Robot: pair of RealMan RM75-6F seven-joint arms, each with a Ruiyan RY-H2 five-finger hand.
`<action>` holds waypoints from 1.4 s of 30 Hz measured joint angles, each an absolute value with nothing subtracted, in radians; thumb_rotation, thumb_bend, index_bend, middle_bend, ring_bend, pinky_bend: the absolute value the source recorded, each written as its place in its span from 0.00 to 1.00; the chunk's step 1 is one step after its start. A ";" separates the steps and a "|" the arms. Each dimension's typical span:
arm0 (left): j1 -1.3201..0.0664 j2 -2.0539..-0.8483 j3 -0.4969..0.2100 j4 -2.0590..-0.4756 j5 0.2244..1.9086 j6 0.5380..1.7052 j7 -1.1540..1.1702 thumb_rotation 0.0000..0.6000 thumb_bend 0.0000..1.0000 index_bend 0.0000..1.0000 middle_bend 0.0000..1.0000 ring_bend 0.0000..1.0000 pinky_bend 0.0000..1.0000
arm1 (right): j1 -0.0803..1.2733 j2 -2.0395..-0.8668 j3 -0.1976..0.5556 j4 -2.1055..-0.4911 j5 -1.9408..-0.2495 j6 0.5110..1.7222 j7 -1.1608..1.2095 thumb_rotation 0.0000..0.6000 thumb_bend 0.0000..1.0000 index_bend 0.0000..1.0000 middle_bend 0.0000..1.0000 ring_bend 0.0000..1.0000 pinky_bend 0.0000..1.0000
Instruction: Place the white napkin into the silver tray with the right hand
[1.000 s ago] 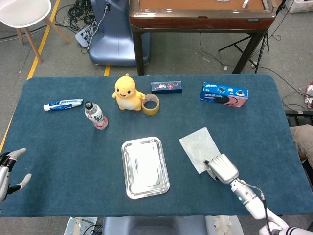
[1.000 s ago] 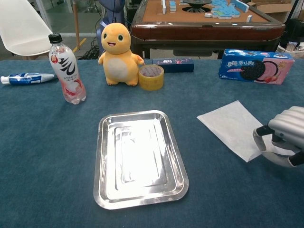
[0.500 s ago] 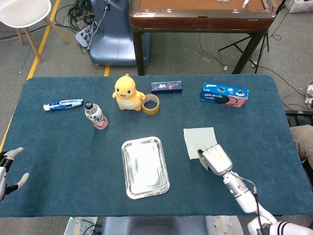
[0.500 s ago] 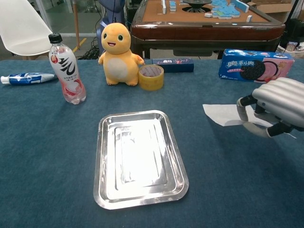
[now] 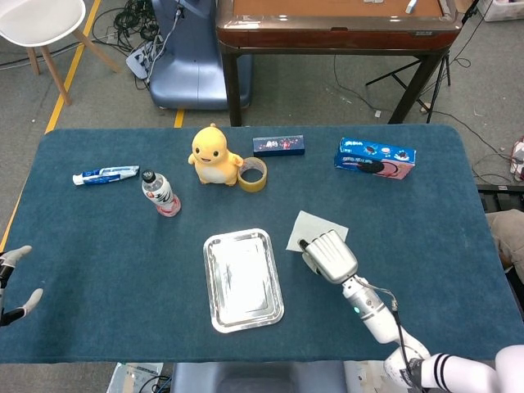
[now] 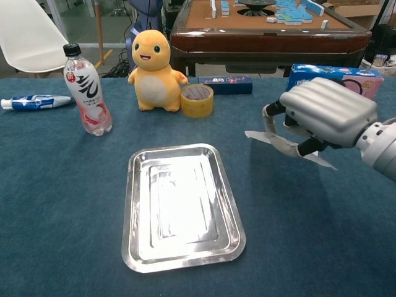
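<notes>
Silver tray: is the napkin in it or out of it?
Out. The right hand holds the napkin beside the empty tray.

The robot's right hand (image 5: 329,255), silver with a ribbed back and black, pale-tipped fingers, sits right of centre in the head view, lifted above the table, its back turned up. Its fingers are curled and pinch a thin white paper napkin (image 5: 312,228). The grey right forearm runs down to the lower right corner. The left hand (image 5: 11,282) shows only as pale fingertips, spread apart, at the lower left edge.
</notes>
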State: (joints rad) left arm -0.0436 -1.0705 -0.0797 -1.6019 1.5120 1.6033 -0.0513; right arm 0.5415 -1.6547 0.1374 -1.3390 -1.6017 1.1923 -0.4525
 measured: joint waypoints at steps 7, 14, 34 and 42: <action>-0.044 -1.069 -0.079 -1.601 1.512 1.599 -0.052 1.00 0.22 0.20 0.27 0.21 0.42 | 0.588 -1.727 0.171 -1.295 -1.599 1.208 -0.469 1.00 0.48 0.61 1.00 1.00 1.00; -0.045 -1.067 -0.082 -1.598 1.505 1.595 -0.059 1.00 0.22 0.19 0.27 0.21 0.42 | 0.653 -1.781 0.186 -1.251 -1.617 1.198 -0.447 1.00 0.48 0.62 1.00 1.00 1.00; -0.038 -1.052 -0.090 -1.600 1.492 1.601 -0.081 1.00 0.22 0.19 0.27 0.21 0.42 | 0.793 -1.878 0.157 -1.228 -1.703 1.162 -0.403 1.00 0.48 0.62 1.00 1.00 1.00; -0.033 -1.044 -0.092 -1.606 1.488 1.605 -0.087 1.00 0.22 0.20 0.27 0.21 0.42 | 0.785 -1.876 0.116 -1.266 -1.717 1.172 -0.415 1.00 0.48 0.62 1.00 1.00 1.00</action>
State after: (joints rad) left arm -0.0333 -1.0439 -0.0924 -1.6061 1.4878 1.6046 -0.0869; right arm 0.7847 -1.8763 0.1158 -1.2661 -1.7171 1.1716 -0.4149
